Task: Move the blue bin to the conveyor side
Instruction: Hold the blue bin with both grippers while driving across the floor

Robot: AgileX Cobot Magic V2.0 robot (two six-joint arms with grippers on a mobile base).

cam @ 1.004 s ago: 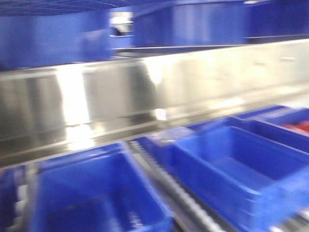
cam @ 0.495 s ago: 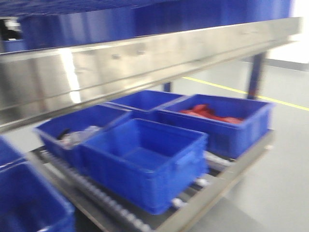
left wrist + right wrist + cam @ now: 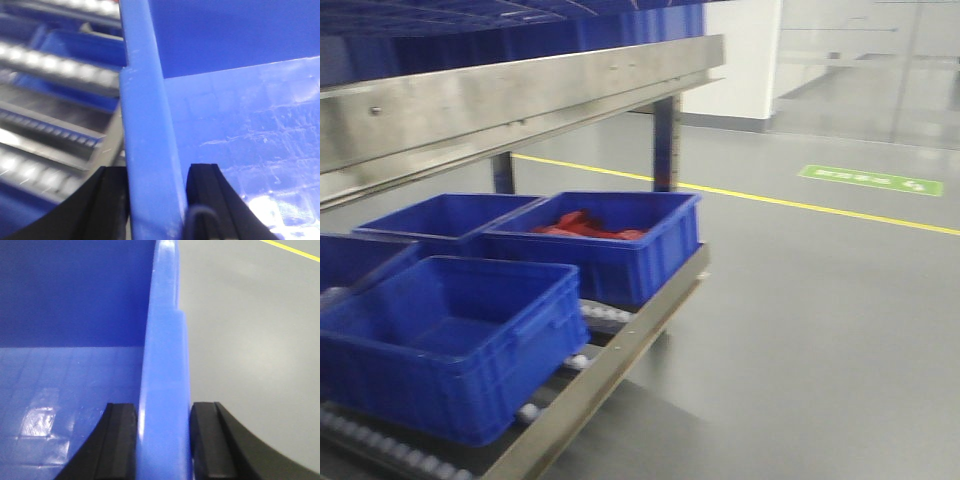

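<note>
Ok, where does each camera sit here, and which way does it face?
Exterior front-facing: raised, facing the steel rack, its bins and grey floor; no robot parts.
Left wrist: behind the left claw, which clamps the blue bin's rim; rack rollers beyond.
Right wrist: behind the right claw, clamping the bin's rim; floor beside.
Both wrist views share the bin's interior.

The view is swinging right and the blur is clearing. The steel rail point(image 3: 520, 85), earlier across the middle, is sliding to the upper left. The bin with red contents point(image 3: 610, 240) is shifting from right to centre, and the empty bin point(image 3: 450, 340) to the near left. Grey floor point(image 3: 800, 330), a yellow line point(image 3: 770, 198), a green marking point(image 3: 870, 180) and a white wall point(image 3: 745, 60) are opening up on the right.
</note>
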